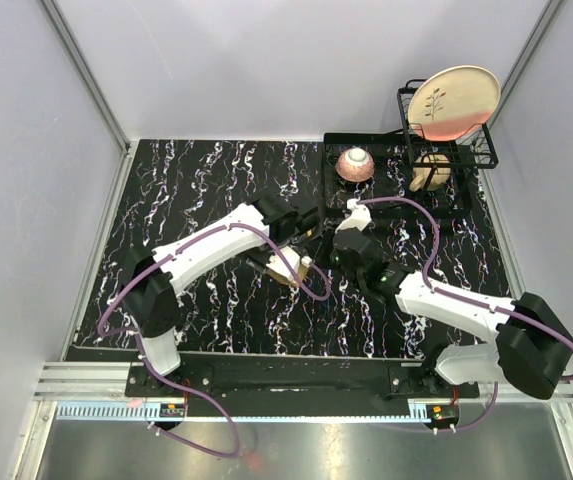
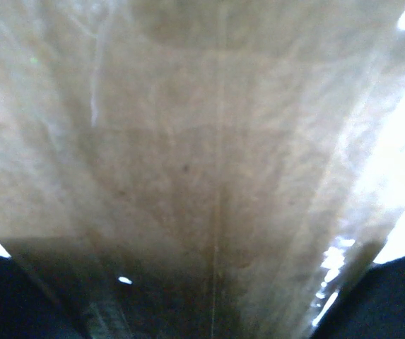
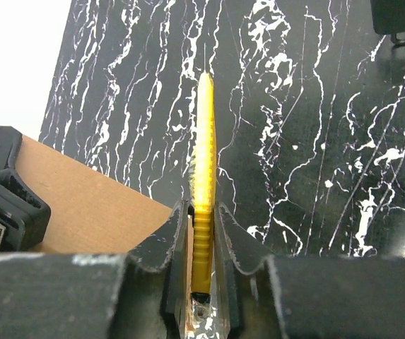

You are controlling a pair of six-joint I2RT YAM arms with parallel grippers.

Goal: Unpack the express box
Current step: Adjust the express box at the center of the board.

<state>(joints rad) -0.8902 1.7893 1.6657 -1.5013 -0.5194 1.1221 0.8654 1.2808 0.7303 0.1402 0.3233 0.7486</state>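
Filling most of the overhead view, the black, white-veined table [image 1: 216, 170] carries both arms, which bend inward and meet near its middle. The left arm [image 1: 206, 250] rises from its base at the near left, folds at the elbow and stretches up and to the right, its wrist turned down toward the centre. The right arm [image 1: 466, 310] leaves its base at the near right and lies low across the table, reaching left and slightly away.

A black wire dish rack [image 1: 446, 150] stands at the far right corner, with a cream and pink plate [image 1: 453, 100] upright in it. A pink bowl [image 1: 355, 165] sits just to the rack's left.

The express box [image 1: 286, 265] is between the two wrists, tilted, right at the left gripper [image 1: 301, 240]. Its plain brown cardboard is so close to the left wrist camera that it fills that view. I cannot tell whether the left gripper's fingers are clamped on it.

The right gripper [image 3: 202, 219] is closed on the handle of a yellow utility knife [image 3: 203, 155]. The knife sits edge-up and points away from the wrist, over the table. It is just beside the box's edge.
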